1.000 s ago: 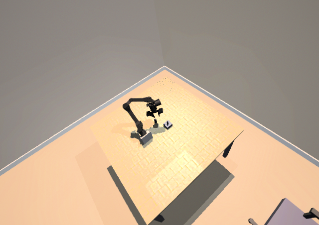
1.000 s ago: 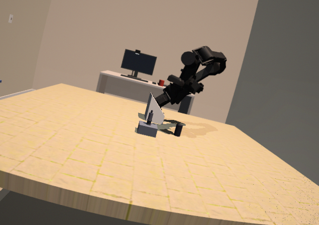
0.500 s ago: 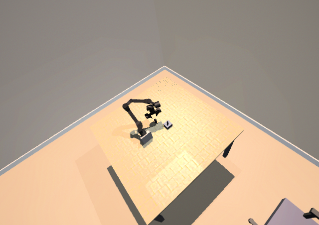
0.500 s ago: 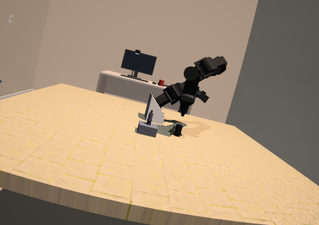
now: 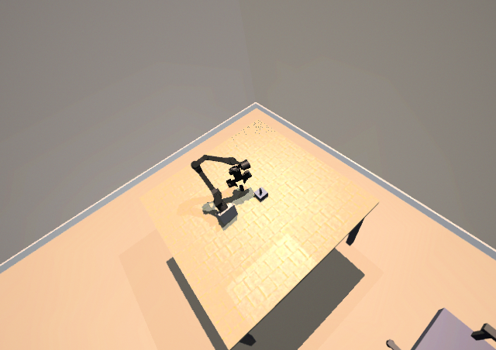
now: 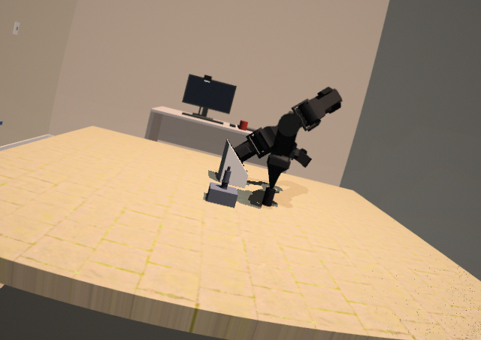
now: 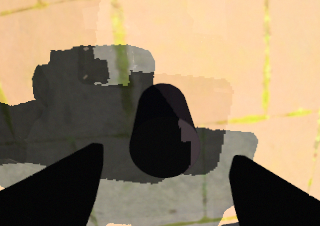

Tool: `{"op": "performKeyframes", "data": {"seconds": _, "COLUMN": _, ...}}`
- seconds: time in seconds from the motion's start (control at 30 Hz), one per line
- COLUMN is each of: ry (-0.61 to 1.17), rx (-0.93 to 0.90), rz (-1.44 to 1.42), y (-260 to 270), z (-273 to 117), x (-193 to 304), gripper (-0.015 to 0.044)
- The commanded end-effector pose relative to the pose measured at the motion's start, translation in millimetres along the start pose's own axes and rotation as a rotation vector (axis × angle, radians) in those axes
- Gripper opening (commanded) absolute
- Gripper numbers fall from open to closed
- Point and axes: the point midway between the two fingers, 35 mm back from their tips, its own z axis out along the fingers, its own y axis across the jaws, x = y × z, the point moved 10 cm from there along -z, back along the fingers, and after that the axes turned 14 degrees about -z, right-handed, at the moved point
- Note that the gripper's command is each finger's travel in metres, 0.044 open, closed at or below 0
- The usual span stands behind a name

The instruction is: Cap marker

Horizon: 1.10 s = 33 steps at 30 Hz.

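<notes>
The black cap (image 5: 241,187) (image 6: 268,197) (image 7: 164,131) stands upright on the table. My gripper (image 5: 240,183) (image 6: 273,186) (image 7: 168,160) is open and points down just above the cap. In the wrist view the cap shows between the two dark fingers, with a gap on each side; how far the tips are above it is hard to tell. The marker (image 5: 260,190) (image 6: 226,177) stands upright, tip up and uncapped, in the grey holder block (image 5: 261,199) (image 6: 222,195), a short way from the cap. The holder is outside the wrist view.
The arm's base (image 5: 227,215) stands on the table (image 5: 280,234) (image 6: 174,231), near the holder and cap. Behind the table in the exterior view are a desk with a monitor (image 6: 210,93) and a red cup (image 6: 243,125).
</notes>
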Motion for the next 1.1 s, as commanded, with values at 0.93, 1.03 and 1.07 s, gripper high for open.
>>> {"op": "performKeyframes", "data": {"seconds": 0.93, "ry": -0.008, "rx": -0.002, "rz": 0.007, "y": 1.1, "z": 45.2, "x": 0.1, "gripper": 0.0199}}
{"op": "performKeyframes", "data": {"seconds": 1.03, "ry": -0.008, "rx": -0.002, "rz": 0.007, "y": 1.1, "z": 45.2, "x": 0.1, "gripper": 0.0139}}
{"op": "performKeyframes", "data": {"seconds": 1.07, "ry": -0.008, "rx": -0.002, "rz": 0.007, "y": 1.1, "z": 45.2, "x": 0.1, "gripper": 0.0133}}
